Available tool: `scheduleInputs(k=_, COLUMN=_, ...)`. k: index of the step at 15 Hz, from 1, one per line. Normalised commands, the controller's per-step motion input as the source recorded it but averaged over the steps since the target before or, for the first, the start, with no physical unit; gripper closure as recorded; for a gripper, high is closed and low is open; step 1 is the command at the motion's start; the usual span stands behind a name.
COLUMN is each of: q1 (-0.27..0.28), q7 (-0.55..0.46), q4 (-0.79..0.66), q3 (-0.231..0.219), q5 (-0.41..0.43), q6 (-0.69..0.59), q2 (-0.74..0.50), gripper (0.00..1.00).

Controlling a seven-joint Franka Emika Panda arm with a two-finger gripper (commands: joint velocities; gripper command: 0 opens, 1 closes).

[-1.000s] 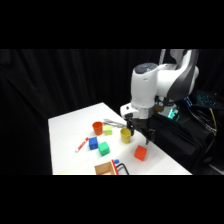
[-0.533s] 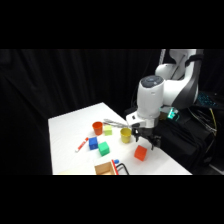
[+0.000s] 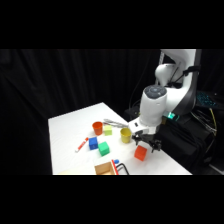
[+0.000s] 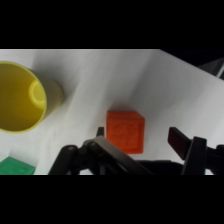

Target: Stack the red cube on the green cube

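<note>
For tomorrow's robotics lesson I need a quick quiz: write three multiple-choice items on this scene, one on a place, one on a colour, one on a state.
1. Where is the red cube?
A. under the gripper
B. inside the yellow cup
C. on the green cube

2. What colour is the cube beside the green cube?
A. blue
B. purple
C. black

3. The gripper is:
A. shut on the red cube
B. open
C. shut on the cup

Answers:
1 A, the side view shows the cube on the table right below the gripper.
2 A, the blue cube sits next to it.
3 B, the wrist view shows the fingers apart on either side of the red cube.
</note>
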Motion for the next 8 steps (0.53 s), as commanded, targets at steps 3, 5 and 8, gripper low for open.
scheduleInputs(k=3, q1=0.108, q7=0.14, q4=-0.02, q3=-0.112, q5=-0.240, q6=0.22, q2=0.04, gripper=0.00)
scheduleInputs(k=5, q1=0.117, q7=0.16, q4=-0.01, q3=-0.134, q5=-0.231, q6=0.24, q2=0.04, gripper=0.00)
scheduleInputs(k=8, q1=0.109, q7=0.16, q4=0.00, q3=-0.141, q5=-0.198, q6=0.24, q2=0.06, gripper=0.00)
